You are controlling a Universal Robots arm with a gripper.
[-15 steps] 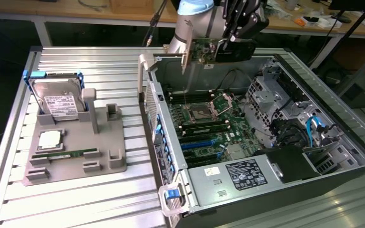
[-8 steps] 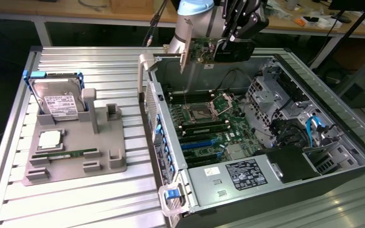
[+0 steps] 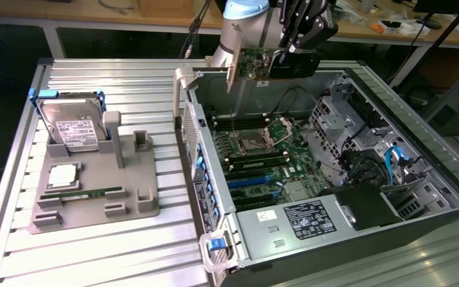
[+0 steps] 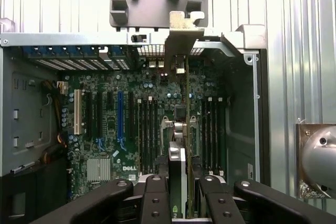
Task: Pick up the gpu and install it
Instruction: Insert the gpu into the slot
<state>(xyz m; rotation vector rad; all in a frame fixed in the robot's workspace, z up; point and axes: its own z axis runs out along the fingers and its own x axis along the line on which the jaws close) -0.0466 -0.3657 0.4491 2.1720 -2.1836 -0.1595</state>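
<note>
The gripper (image 3: pixel 285 60) pinches the gpu (image 3: pixel 250 63) by one edge. Both hang above the open computer case (image 3: pixel 193 128).

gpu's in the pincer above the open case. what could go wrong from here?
1. The gpu hangs over the CPU socket, not the blue slots; lowering here may hit the socket.
2. Its bracket is near the case wall and may snag.
3. The pincer grips near one end, so the gpu could tilt.
</note>
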